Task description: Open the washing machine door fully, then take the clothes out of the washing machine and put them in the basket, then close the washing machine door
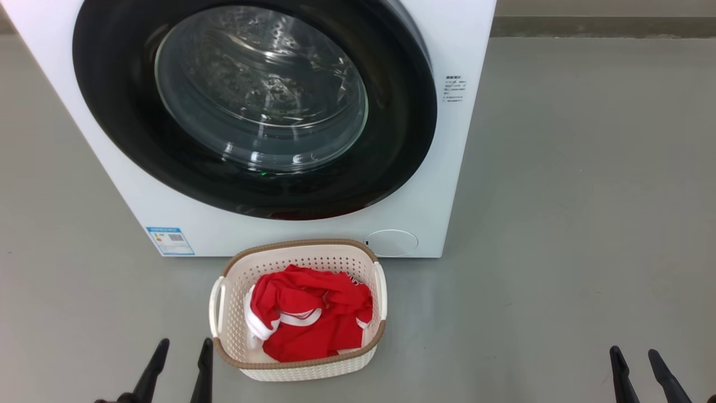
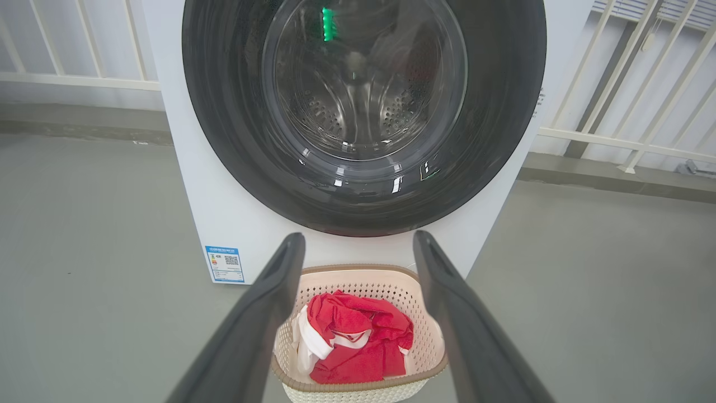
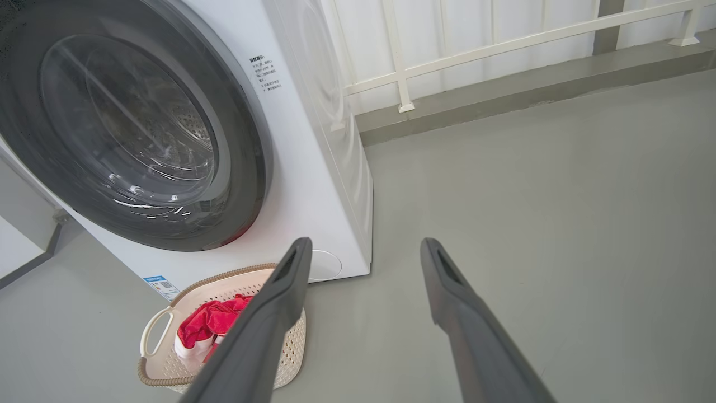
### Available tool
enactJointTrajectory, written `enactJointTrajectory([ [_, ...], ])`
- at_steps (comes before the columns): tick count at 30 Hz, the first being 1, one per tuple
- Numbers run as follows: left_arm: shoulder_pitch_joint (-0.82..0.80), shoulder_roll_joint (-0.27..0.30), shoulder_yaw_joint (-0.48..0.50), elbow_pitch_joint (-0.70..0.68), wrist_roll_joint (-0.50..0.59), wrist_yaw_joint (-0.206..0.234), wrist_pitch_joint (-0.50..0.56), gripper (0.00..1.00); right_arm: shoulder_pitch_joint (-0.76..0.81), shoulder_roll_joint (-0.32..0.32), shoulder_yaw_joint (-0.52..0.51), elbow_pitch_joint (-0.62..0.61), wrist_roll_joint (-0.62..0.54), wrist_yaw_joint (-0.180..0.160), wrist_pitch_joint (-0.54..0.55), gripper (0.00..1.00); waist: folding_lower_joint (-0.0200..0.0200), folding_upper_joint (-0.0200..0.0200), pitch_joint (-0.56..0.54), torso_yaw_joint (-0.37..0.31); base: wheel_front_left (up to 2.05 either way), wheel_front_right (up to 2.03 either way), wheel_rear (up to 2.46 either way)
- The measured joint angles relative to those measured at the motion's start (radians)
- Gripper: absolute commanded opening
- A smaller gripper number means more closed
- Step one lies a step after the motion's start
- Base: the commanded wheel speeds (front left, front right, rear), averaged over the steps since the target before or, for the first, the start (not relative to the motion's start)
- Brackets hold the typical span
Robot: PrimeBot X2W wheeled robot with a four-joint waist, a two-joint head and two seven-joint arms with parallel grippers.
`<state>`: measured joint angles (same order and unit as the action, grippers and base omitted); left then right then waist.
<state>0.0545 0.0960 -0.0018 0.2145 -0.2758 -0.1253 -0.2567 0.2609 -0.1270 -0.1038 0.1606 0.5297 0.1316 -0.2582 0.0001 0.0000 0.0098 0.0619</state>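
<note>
left tool [image 1: 185,342] and right tool [image 1: 634,351] wide open, empty. clothes [image 1: 310,313] in basket [image 1: 302,244]; washing machine door [image 1: 112,112] looks shut. risk: red glint [image 1: 285,214] at its lower edge may be trapped fabric, stopping the latch.

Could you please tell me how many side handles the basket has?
2: the left handle and the right handle, one on each side of the basket, seen in the head view. None seems hidden.

Washer [image 1: 224,235] door [image 1: 257,95] shut; red+wht clothes [image 1: 310,313] in basket [image 1: 305,370] just beside it.
</note>
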Motion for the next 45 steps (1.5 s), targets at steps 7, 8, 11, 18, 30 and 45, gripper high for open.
enactJointTrajectory([
  [7, 0.011, 0.000, 0.004, -0.002, 0.000, 0.000, 0.000, 1.00, 0.007, 0.005, -0.009, -0.001, -0.003, 0.000, 0.000, 1.00, -0.0001, 0.0000, -0.001, -0.015, 0.00, 0.00, 0.00],
  [8, 0.011, 0.000, 0.005, -0.002, 0.000, 0.000, 0.000, 1.00, 0.006, 0.006, -0.009, -0.001, -0.003, 0.000, 0.000, 1.00, 0.0000, 0.0000, -0.001, -0.016, 0.00, 0.00, 0.00],
  [11, 0.011, 0.000, 0.006, -0.003, -0.001, 0.000, 0.000, 1.00, 0.006, 0.007, -0.008, -0.001, -0.003, 0.000, 0.000, 1.00, -0.0001, 0.0000, 0.001, -0.019, 0.00, 0.00, 0.00],
  [18, 0.014, -0.018, -0.001, 0.040, -0.007, 0.001, 0.004, 0.00, 0.006, 0.034, -0.004, 0.043, -0.001, 0.000, 0.003, 0.00, 0.0000, 0.0000, 0.003, -0.019, 0.00, 0.00, 0.00],
  [30, 0.015, -0.032, -0.002, 0.074, -0.103, 0.001, 0.034, 0.00, 0.003, 0.055, 0.000, 0.077, 0.076, 0.000, 0.031, 0.00, 0.0002, 0.0000, 0.001, -0.022, 0.00, 0.00, 0.00],
  [45, 0.011, -0.033, 0.003, 0.073, -0.249, 0.002, 0.072, 0.00, -0.032, 0.059, -0.002, 0.081, 0.196, 0.000, 0.068, 0.00, 0.0001, 0.0000, 0.001, -0.027, 0.00, 0.00, 0.00],
])
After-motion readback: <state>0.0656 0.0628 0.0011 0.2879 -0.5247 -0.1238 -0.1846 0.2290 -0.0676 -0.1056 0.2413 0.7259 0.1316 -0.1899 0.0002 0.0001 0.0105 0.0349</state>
